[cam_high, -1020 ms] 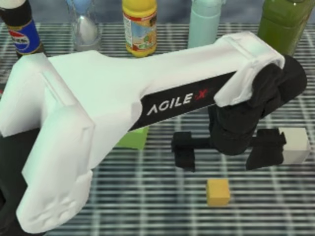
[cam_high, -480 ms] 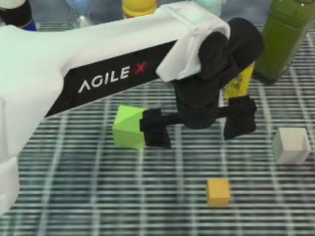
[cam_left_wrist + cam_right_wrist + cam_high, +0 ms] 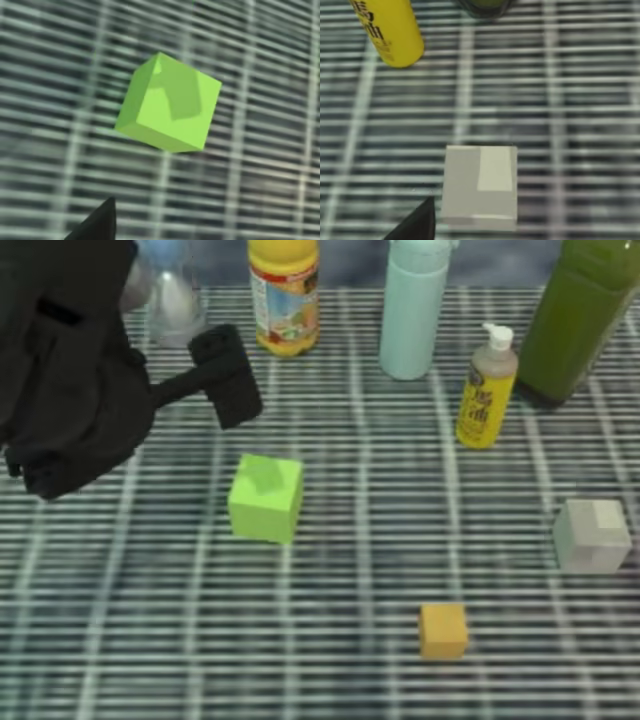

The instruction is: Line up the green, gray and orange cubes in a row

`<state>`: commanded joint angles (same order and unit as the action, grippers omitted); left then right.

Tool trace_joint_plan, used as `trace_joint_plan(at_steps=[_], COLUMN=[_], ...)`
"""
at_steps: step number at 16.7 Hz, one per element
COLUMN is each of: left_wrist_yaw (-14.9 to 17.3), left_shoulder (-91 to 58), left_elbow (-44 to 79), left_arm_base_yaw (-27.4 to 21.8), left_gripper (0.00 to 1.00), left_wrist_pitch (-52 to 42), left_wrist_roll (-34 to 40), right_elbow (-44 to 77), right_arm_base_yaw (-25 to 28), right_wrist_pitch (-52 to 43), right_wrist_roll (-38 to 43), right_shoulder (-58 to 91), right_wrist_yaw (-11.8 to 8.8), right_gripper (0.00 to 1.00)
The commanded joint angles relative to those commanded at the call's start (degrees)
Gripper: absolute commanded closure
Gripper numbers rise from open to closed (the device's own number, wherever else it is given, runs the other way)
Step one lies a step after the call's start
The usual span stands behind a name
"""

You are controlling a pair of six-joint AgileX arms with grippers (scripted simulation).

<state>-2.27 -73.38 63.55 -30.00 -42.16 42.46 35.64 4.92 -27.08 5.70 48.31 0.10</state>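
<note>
Left gripper (image 3: pixel 150 400) hangs up-left of the green cube (image 3: pixel 265 498), holding nothing; both fingers show, spread wide open. Gray cube (image 3: pixel 592 535) sits far right of the green one, orange cube (image 3: pixel 443 630) down-right: scattered, no row formed, orange already set down, green and gray placements remaining. Right gripper is out of the top view.

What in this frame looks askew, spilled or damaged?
Nothing spilled or damaged. The green cube sits slightly rotated against the table's grid lines, and it, the gray cube and the orange cube lie scattered, not in a row.
</note>
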Motion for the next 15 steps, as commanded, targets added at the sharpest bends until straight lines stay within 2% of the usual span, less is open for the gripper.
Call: trace_joint_plan(at_steps=[8,12,15], left_wrist_yaw=[0.80,1.58,2.08], left_shoulder=[47.20,62.74,70.49], left_elbow=[-42.08,-55.60,-61.47], left_arm_base_yaw=[20.36,27.06,30.11], left_gripper=[0.00,0.00,0.00], left_wrist_pitch=[25.00,35.02,40.20], left_wrist_roll=[-23.67,-34.59,-40.28], right_elbow=[26.74,36.90,41.90], right_arm_base_yaw=[3.90,5.31,5.99], right_wrist_pitch=[-21.51,-28.71,-31.93], right_wrist_roll=[4.16,5.75,6.49], right_shoulder=[39.37,52.88,58.97], right_wrist_yaw=[0.19,0.10,0.00], right_gripper=[0.00,0.00,0.00])
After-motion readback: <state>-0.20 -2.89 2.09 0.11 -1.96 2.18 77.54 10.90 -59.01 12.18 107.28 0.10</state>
